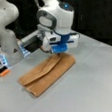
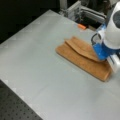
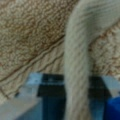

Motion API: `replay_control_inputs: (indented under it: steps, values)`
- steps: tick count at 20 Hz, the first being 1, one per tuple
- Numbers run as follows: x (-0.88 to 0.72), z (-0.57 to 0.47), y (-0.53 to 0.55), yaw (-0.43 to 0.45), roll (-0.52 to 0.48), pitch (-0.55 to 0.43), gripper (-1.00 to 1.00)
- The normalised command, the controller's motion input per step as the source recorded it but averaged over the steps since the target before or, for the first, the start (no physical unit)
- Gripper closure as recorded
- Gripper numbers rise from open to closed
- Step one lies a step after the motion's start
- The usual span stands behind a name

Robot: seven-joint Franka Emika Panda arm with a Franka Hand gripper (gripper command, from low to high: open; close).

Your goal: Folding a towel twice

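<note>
Towel [image 1: 49,72] lies on the grey surface [image 1: 89,85] already folded once into a long strip; the end effector [image 1: 57,54] pinches its far end, lifting a fold of cloth [image 3: 76,62] between the fingers

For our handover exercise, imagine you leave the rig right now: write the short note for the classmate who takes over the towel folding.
Gripper: low over the far end of the towel, shut on a raised strip of its top layer; the wrist view shows that strip rising between the fingers.
Towel: on the grey table, a long narrow shape in both front views, with an upper flap lying partly over the lower layer.
Done: the towel is already doubled over lengthwise.
Left: the folding is unfinished; the held layer is not laid flat.
Nearby: a small orange object at the table's edge, apart from the towel.
</note>
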Motion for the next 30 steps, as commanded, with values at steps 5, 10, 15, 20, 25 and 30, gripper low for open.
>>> replay_control_inputs:
  steps: [5,10,15,20,25,30]
  values:
    - [-0.41,-0.02,-0.01,-0.161,0.163,-0.127,-1.0]
    - [-0.39,0.0,0.13,-0.141,0.141,-0.09,-1.0]
    - [-0.28,-0.02,0.15,-0.145,0.103,-0.066,-1.0]
    - [-0.14,0.1,0.08,-0.092,0.064,-0.012,-1.0]
    - [0.05,0.16,0.07,0.096,-0.063,0.021,-1.0]
    - [0.26,0.16,0.08,0.247,-0.15,0.017,-1.0]
